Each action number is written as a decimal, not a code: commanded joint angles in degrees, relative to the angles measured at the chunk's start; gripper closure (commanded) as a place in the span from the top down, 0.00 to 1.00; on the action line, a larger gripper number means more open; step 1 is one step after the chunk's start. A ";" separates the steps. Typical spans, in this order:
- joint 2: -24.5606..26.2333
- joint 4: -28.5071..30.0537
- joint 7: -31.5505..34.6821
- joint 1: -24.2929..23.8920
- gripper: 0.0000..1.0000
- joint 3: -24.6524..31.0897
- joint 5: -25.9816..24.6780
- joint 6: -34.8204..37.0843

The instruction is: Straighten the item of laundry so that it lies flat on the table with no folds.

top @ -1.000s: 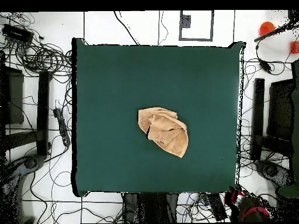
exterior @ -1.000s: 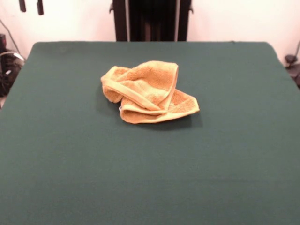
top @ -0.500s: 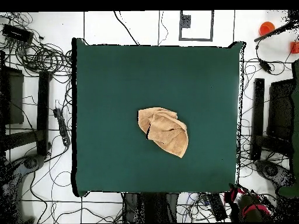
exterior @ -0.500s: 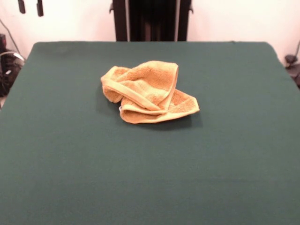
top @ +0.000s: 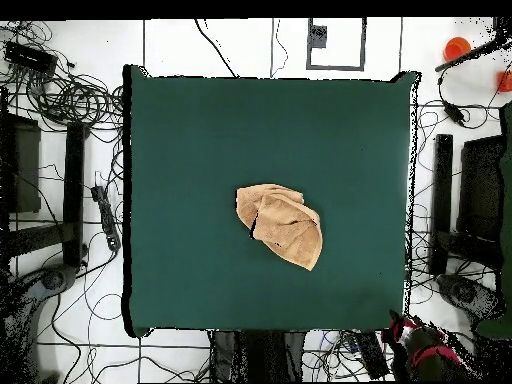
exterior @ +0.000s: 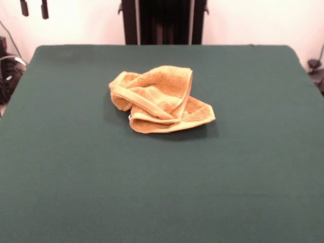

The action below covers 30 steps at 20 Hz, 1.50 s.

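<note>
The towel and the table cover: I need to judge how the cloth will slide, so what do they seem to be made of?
The towel looks like golden-orange terry cloth: a nubby, looped pile, soft rounded folds, and a flatter, paler woven band along its edges. The table seems covered in dark green felt-like fabric: matte, even, without shine or visible weave. Both surfaces look rough, so the towel would probably drag rather than glide.
</note>
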 commanded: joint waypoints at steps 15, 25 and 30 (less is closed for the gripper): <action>3.30 2.45 4.39 11.55 1.00 -0.80 -4.70 0.10; 3.21 2.37 4.98 12.04 1.00 -0.89 -3.75 0.26; 2.78 2.66 4.96 12.05 1.00 -0.77 -3.44 0.40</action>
